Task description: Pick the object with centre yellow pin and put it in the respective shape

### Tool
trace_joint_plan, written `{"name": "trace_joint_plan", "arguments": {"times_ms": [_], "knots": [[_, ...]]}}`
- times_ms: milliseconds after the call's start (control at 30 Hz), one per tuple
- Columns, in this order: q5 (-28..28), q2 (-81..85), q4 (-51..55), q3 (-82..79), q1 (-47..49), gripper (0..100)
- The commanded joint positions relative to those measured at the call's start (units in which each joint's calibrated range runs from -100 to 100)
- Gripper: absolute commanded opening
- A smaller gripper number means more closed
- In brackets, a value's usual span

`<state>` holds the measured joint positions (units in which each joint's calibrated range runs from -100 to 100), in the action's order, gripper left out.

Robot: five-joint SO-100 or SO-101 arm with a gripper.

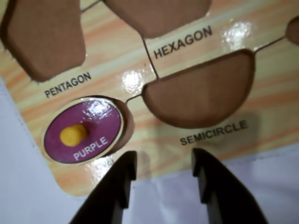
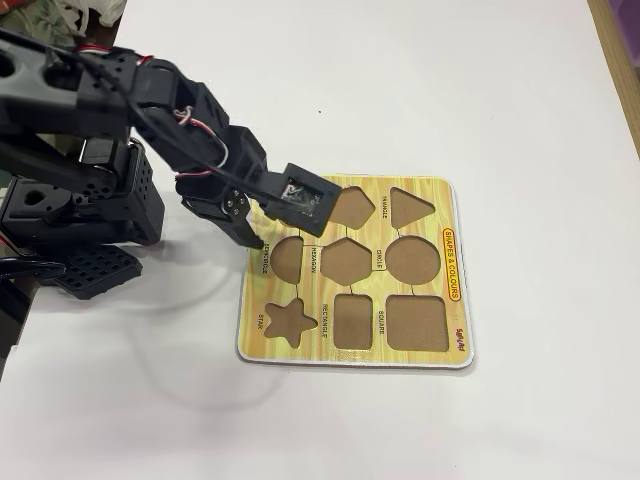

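The object with centre yellow pin (image 1: 84, 130) is a purple oval marked PURPLE. It lies in the oval recess at a corner of the wood-print shape board (image 1: 266, 88), with a sliver of brown recess showing along its right side. My gripper (image 1: 163, 156) is open just below and right of it, over the board's edge, with nothing between the dark fingers (image 1: 119, 182). In the fixed view the gripper (image 2: 256, 238) hangs over the board's (image 2: 440, 195) upper left corner and the arm hides the oval piece.
Empty brown recesses surround the oval: pentagon (image 1: 44, 37), hexagon (image 1: 159, 14), semicircle (image 1: 196, 93). The fixed view shows further empty recesses such as the star (image 2: 285, 318) and square (image 2: 415, 322). White tabletop (image 2: 520, 90) lies all round; the arm's base (image 2: 70, 210) stands at the left.
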<state>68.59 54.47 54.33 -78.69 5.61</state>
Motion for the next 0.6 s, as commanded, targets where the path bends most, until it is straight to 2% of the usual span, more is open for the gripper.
{"name": "trace_joint_plan", "arguments": {"times_ms": [0,467,567], "knots": [[-0.2,8.7,-0.7,-2.6,0.0,14],[-0.2,38.8,-0.6,-20.1,-0.2,14],[-0.3,41.3,2.4,-20.2,-0.4,14]]}}
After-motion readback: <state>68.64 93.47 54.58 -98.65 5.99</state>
